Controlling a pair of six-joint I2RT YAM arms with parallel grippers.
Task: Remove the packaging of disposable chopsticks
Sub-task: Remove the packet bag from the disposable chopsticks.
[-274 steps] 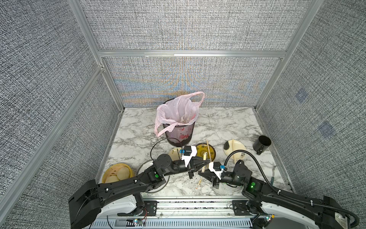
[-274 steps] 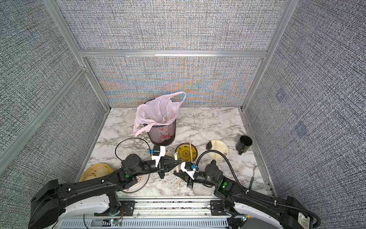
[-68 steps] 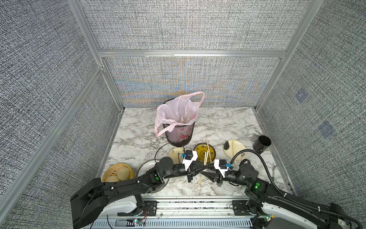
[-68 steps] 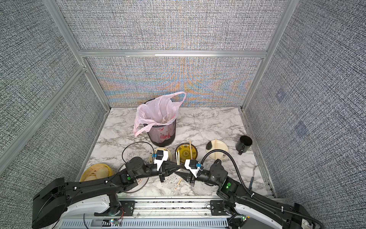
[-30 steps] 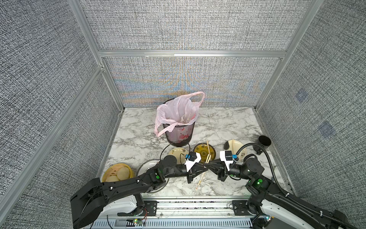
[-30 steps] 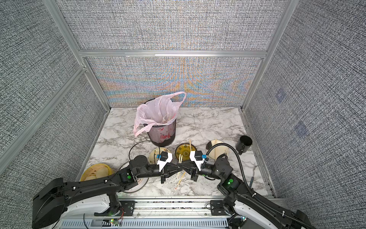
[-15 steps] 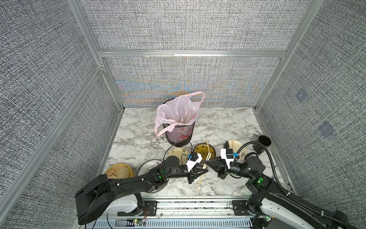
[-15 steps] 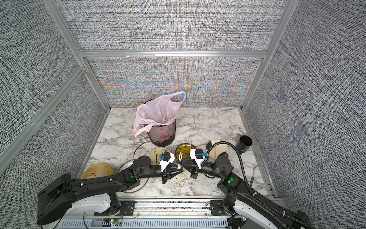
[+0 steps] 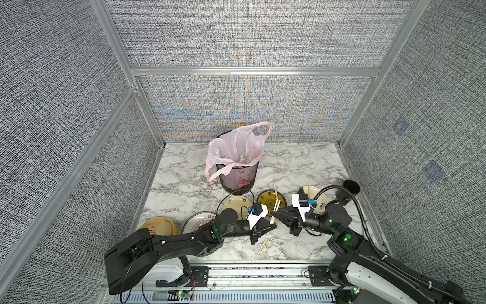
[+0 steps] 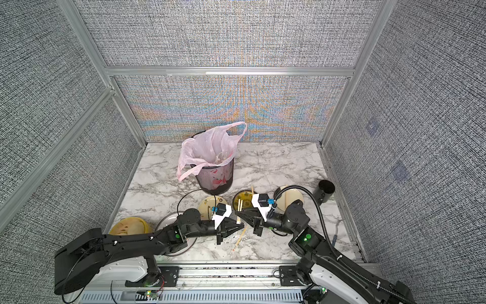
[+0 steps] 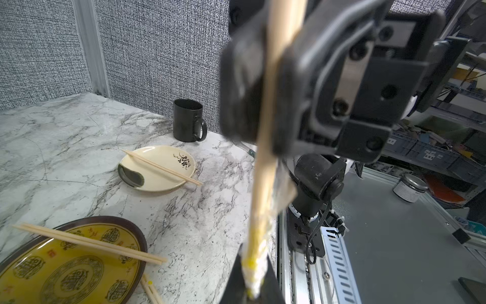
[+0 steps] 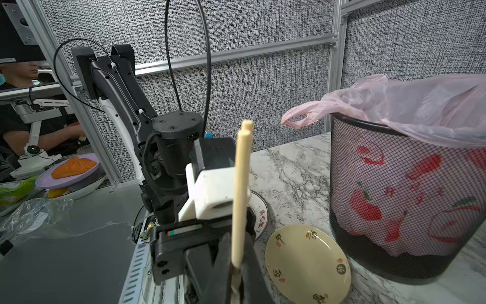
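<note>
- The left tool [image 11: 248, 292] was clenched on the end of the packaging [image 11: 259, 247].
- The right tool [image 12: 236, 273], just facing it, grasped the disposable chopsticks [image 12: 240, 184] above the bench [image 11: 79, 158].

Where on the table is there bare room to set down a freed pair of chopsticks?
Bare marble lies behind the plates, between the bin and the right wall, and also left of the bin. The front strip is crowded: plates, the mug, left arm, right arm, loose chopsticks.

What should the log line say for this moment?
left hand: shut on packaging | right hand: shut on disposable chopsticks | state: packaging partly on
</note>
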